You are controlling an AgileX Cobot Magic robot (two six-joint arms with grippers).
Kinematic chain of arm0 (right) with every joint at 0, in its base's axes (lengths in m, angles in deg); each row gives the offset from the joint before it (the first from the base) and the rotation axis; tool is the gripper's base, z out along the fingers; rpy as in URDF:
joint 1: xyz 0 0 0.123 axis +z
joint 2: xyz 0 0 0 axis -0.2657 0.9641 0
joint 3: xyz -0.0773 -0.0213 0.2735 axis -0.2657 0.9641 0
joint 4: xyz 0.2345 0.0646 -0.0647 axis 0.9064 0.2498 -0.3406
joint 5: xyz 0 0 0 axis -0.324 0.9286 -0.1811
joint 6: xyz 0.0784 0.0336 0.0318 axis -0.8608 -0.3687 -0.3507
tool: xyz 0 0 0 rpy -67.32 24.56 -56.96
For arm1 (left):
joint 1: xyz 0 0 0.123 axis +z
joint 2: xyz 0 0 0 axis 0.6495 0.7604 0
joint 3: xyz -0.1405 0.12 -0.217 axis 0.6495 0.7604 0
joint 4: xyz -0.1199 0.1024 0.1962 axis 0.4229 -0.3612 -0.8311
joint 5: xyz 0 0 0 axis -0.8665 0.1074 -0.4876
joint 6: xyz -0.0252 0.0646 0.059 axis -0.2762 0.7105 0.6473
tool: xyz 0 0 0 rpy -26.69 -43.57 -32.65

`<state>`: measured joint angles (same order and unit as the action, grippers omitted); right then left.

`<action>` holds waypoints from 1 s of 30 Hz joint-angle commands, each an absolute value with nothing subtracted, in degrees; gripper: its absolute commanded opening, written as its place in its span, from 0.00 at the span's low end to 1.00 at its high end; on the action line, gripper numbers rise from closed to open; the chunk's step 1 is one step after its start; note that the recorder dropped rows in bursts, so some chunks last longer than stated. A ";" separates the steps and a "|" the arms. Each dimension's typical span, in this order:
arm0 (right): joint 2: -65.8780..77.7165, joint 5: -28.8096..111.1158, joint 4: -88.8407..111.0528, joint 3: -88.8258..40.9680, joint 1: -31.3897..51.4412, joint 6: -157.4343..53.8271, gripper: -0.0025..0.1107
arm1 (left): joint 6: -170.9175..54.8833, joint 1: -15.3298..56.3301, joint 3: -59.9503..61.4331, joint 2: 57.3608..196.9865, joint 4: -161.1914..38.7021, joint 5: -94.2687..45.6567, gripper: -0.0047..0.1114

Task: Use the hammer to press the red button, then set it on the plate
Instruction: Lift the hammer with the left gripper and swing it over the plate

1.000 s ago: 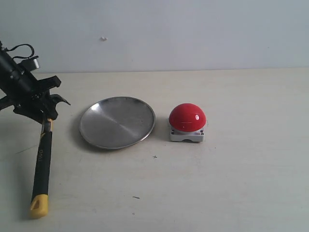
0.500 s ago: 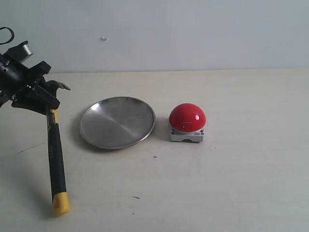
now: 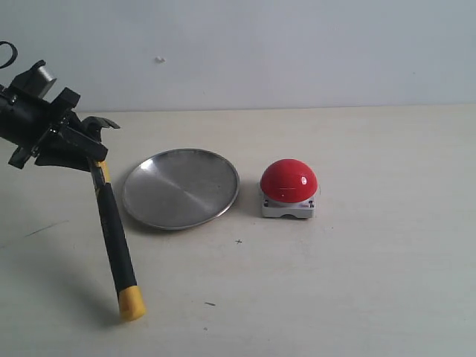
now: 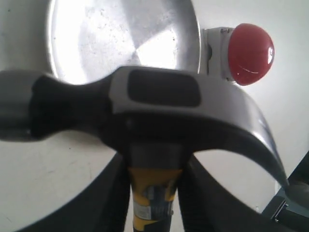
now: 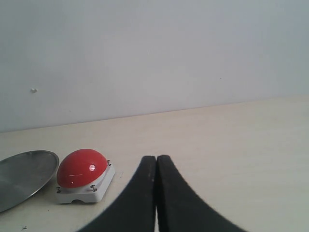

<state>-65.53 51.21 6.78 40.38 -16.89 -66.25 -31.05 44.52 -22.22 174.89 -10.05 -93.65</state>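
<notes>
two jaws: left jaws clamp the claw hammer (image 3: 111, 230) just under its head, to reach the red button (image 3: 288, 180) past the plate (image 3: 181, 187); right jaws pressed together, empty.

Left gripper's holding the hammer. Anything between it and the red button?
Only the plate: it lies flat on the table between the hammer and the red button. It is shallow, so a hammer carried above it should probably clear it. Nothing else visible.
</notes>
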 commanded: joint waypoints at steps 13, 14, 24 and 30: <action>-65.88 51.22 6.74 40.62 -17.19 -66.02 0.02 | -18.98 44.70 -16.43 172.46 9.08 -94.27 0.04; -65.88 51.22 6.74 40.62 -17.19 -66.02 0.02 | -18.78 44.70 -16.03 172.46 9.72 -94.27 0.04; -65.88 51.22 6.74 40.62 -17.19 -66.02 0.02 | -11.94 42.65 -9.07 172.43 18.68 -94.27 0.04; -65.88 51.22 6.74 40.62 -17.19 -66.02 0.02 | -10.54 38.51 -9.07 172.43 20.72 -94.27 0.04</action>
